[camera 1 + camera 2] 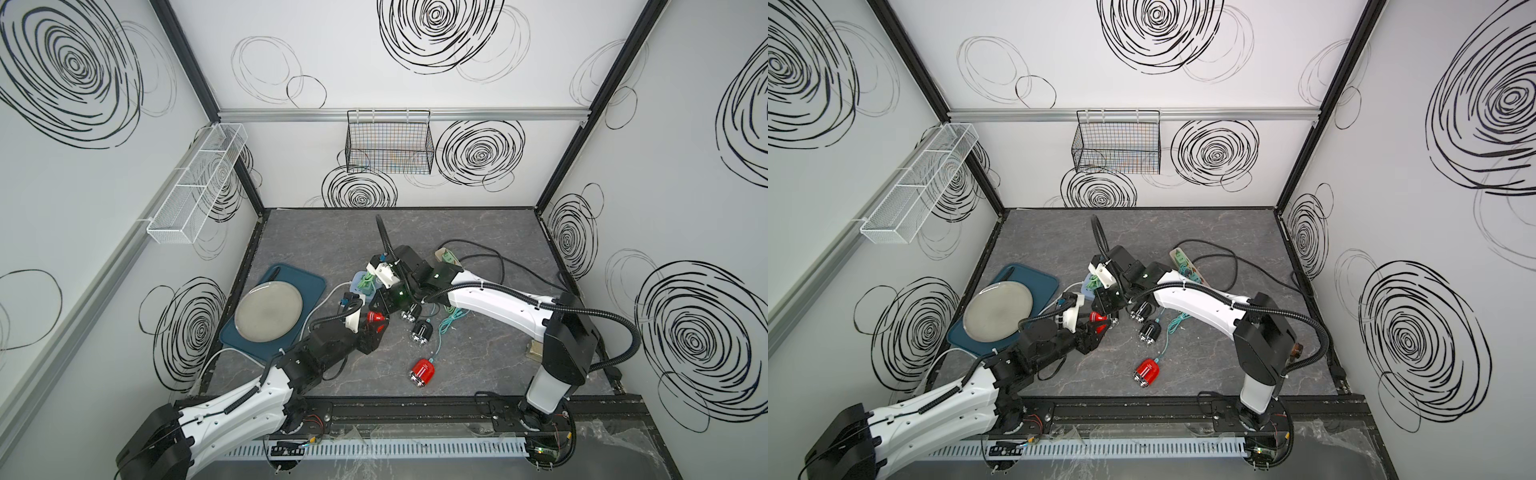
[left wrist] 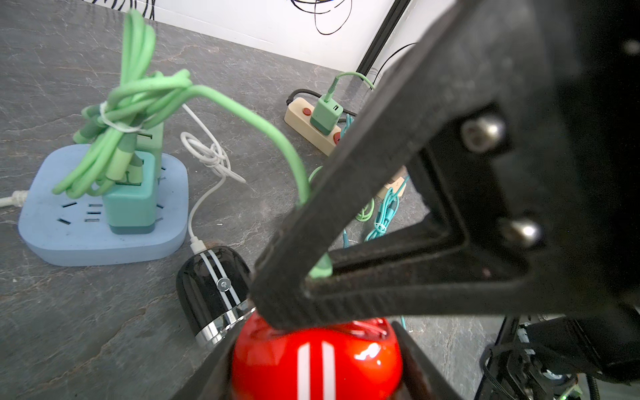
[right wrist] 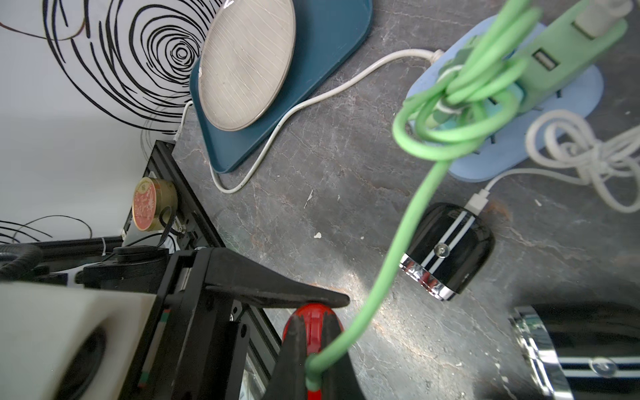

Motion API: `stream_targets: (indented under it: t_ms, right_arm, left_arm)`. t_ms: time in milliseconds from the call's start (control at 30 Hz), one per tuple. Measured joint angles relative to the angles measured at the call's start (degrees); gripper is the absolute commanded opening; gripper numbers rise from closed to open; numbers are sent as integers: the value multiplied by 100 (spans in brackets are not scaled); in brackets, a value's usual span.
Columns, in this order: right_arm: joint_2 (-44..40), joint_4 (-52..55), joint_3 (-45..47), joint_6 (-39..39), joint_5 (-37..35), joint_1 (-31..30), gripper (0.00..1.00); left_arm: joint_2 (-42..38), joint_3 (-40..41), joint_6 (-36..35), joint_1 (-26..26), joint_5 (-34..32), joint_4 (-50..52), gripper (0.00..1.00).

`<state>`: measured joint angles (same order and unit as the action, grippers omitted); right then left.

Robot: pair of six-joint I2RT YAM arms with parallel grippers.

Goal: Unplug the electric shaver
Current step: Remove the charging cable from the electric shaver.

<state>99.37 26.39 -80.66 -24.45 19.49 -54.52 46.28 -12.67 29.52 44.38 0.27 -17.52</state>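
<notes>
A red electric shaver point(image 2: 315, 360) with two white stripes sits between the fingers of my left gripper point(image 2: 315, 367), which is shut on its body near the table's middle point(image 1: 376, 320). A green cable point(image 3: 398, 249) runs from a green charger on the blue power strip point(image 2: 104, 242) to the shaver's end. My right gripper point(image 3: 313, 377) is shut on the cable's plug right at the red shaver point(image 3: 313, 325). One right finger point(image 2: 346, 277) crosses over the shaver in the left wrist view. The socket itself is hidden.
A black shaver point(image 2: 213, 287) on a white cable lies beside the blue strip. Another black shaver point(image 1: 420, 330) and a second red one point(image 1: 423, 372) lie nearer the front. A grey plate point(image 1: 268, 309) rests on a blue tray point(image 1: 307, 282) at the left. A beige power strip point(image 1: 446, 257) lies behind.
</notes>
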Motion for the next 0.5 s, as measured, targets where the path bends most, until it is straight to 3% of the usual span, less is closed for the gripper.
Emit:
stream_targets:
  t_ms: [167,500]
  right_arm:
    - [0,2,-2,28,-90,-33,0]
    - [0,-39,-2,-162,616,236,1]
  left_arm:
    - [13,0,0,-2,-9,4,38]
    - [-20,0,0,20,-28,-66,38]
